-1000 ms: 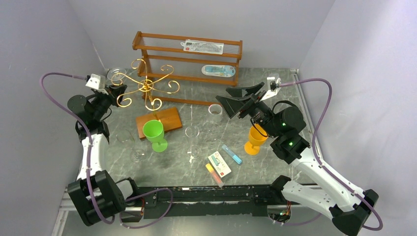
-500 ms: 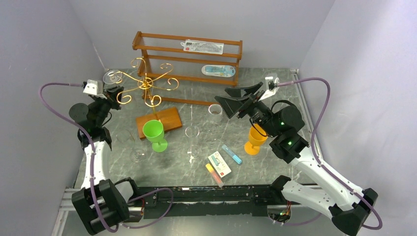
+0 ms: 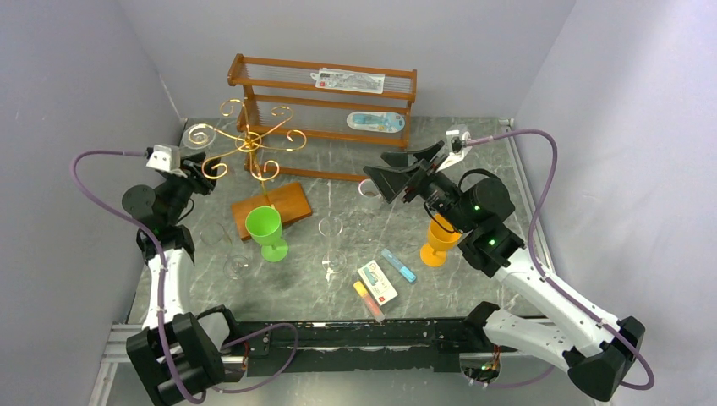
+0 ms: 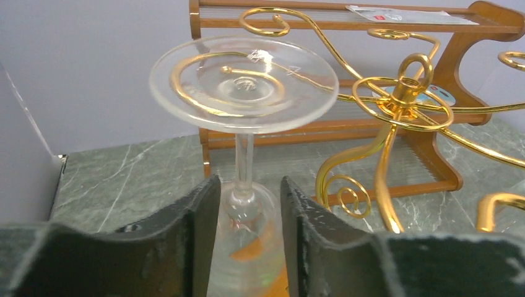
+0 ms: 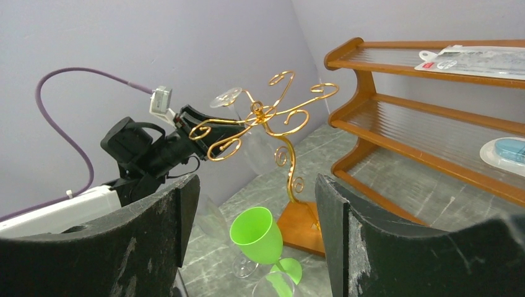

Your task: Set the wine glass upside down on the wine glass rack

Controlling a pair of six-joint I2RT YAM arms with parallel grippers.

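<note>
My left gripper (image 3: 193, 172) is opening around the bowl of a clear wine glass (image 3: 199, 135), held upside down with its round foot uppermost. In the left wrist view the foot (image 4: 243, 83) lies over a spiral arm of the gold wire rack (image 4: 402, 99), the stem hangs below it, and the bowl sits between my fingers (image 4: 204, 247). The rack (image 3: 249, 142) stands on its brown wooden base (image 3: 283, 203). My right gripper (image 3: 393, 173) is open and empty, well to the right of the rack, which its wrist view shows (image 5: 266, 114).
A two-tier wooden shelf (image 3: 321, 97) stands behind the rack. A green plastic goblet (image 3: 269, 228), an orange goblet (image 3: 438, 239), several clear glasses (image 3: 330, 228) and small packets (image 3: 376, 283) stand on the marble table.
My left wrist has drawn a little toward the front with the glass still in it. The rack's top has shifted slightly toward the back. My right gripper has edged left.
</note>
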